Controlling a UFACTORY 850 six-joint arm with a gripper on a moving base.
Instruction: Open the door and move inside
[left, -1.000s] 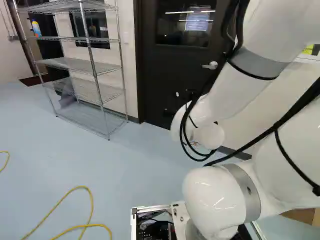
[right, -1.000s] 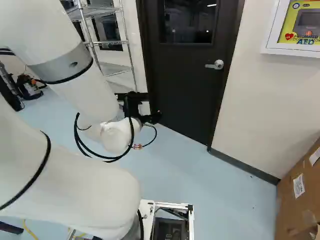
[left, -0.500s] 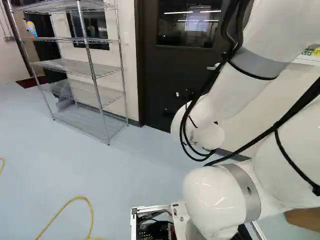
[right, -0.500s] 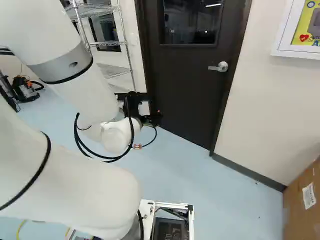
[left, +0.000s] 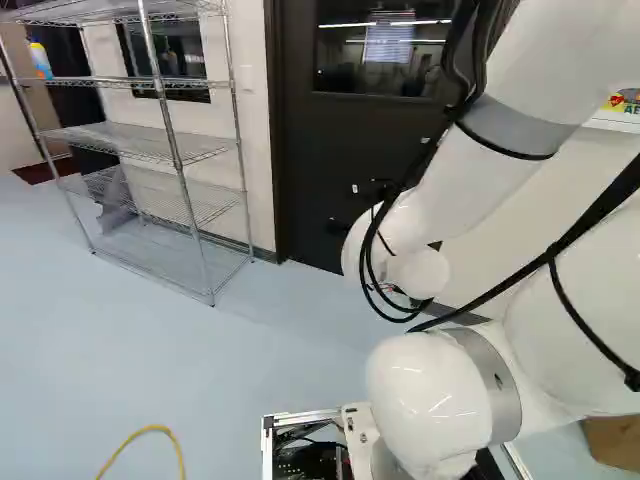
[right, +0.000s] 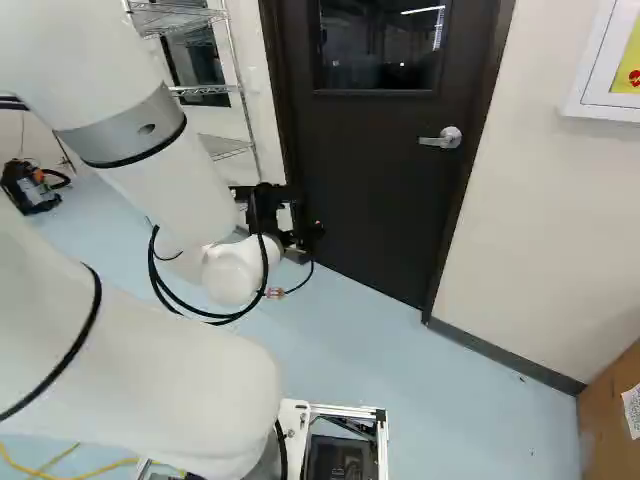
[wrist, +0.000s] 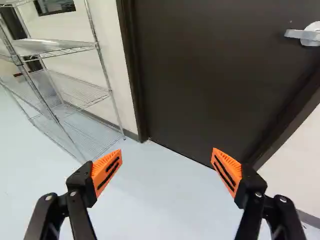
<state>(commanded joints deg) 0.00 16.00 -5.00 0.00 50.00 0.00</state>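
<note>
The dark brown door (right: 375, 200) stands upright and closed, just beside the wire shelf (left: 130, 142), with a dark glass window (right: 378, 50) in its upper part. Its silver lever handle (right: 441, 138) sits on the edge farther from the wire shelf, roughly level, free end pointing toward that wire shelf

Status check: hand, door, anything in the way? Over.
Hand open, empty. Door closed, lever handle untouched. No obstacle seen between hand and door.
</note>
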